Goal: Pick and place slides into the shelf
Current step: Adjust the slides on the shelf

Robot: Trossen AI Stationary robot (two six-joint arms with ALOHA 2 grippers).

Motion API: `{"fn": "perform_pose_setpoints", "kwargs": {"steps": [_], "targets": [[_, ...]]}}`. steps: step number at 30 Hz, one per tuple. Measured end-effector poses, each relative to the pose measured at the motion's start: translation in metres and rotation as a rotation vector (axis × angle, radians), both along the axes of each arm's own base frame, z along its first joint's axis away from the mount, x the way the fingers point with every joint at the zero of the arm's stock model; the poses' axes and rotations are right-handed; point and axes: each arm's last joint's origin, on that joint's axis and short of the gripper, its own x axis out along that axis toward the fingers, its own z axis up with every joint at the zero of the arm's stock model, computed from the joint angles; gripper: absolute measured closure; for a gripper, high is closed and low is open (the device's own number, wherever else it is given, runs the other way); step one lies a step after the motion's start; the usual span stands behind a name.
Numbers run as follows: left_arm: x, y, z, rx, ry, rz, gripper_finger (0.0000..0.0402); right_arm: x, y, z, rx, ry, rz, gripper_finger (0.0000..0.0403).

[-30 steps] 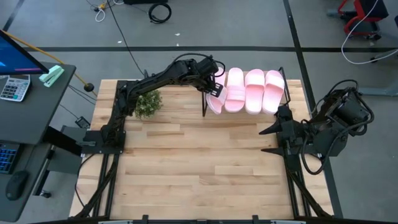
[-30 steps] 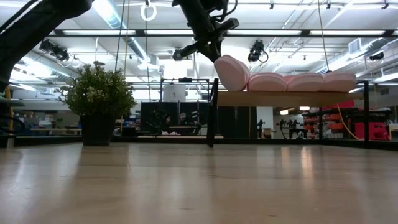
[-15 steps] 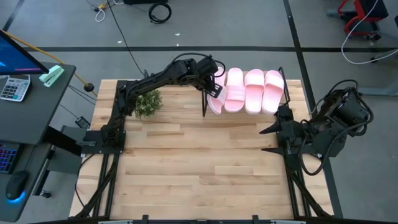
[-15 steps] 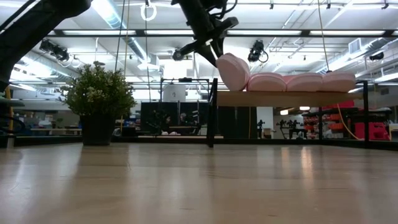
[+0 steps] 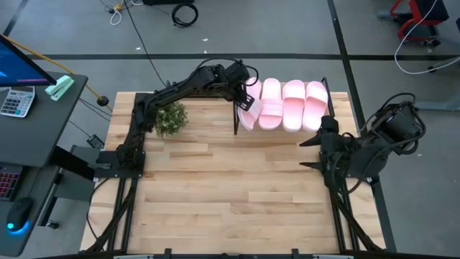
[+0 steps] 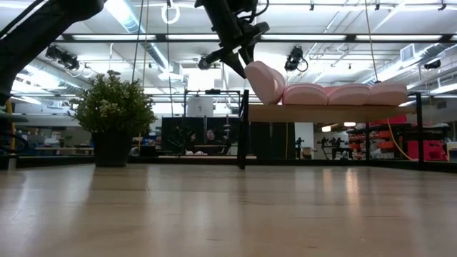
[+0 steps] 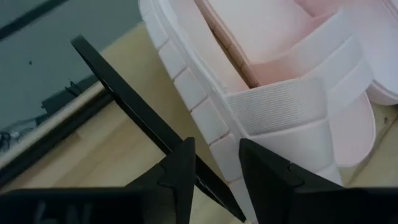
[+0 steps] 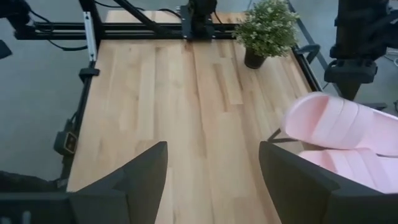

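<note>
Pink slides fill the shelf at the table's far right: you see four, the leftmost tipped up on its neighbour. From above, that one is half hidden under the left gripper, whose jaws stand slightly apart, right at its raised edge. The low view shows the tilt. The right gripper waits near the right edge, jaws wide apart and empty.

A grey concrete floor surrounds the plank desk, with black cables lying on it at the far side. To the left stands a dark side table carrying a calculator. Long ceiling lights brighten the workshop beyond.
</note>
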Motion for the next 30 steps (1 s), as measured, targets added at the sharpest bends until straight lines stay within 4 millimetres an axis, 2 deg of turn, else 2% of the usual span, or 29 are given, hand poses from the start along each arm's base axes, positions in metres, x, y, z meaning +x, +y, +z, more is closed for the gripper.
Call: {"fn": "perform_pose_setpoints", "kwargs": {"steps": [7,20,30], "targets": [[-0.0020,0.0043,0.0020,0.018,-0.001,-0.007,0.0260,0.0002,-0.0044,-0.0022,-0.014,0.032,-0.015,0.0143],[-0.0011,0.0006,0.0029,-0.047,-0.030,-0.037,0.0232,-0.0004,-0.0039,-0.0029,0.001,0.047,-0.003,0.0141],[-0.0080,-0.0013,-0.0020,-0.046,0.069,-0.048,0.0226,-0.0007,-0.0029,-0.0034,0.040,0.066,0.014,0.0142]]}}
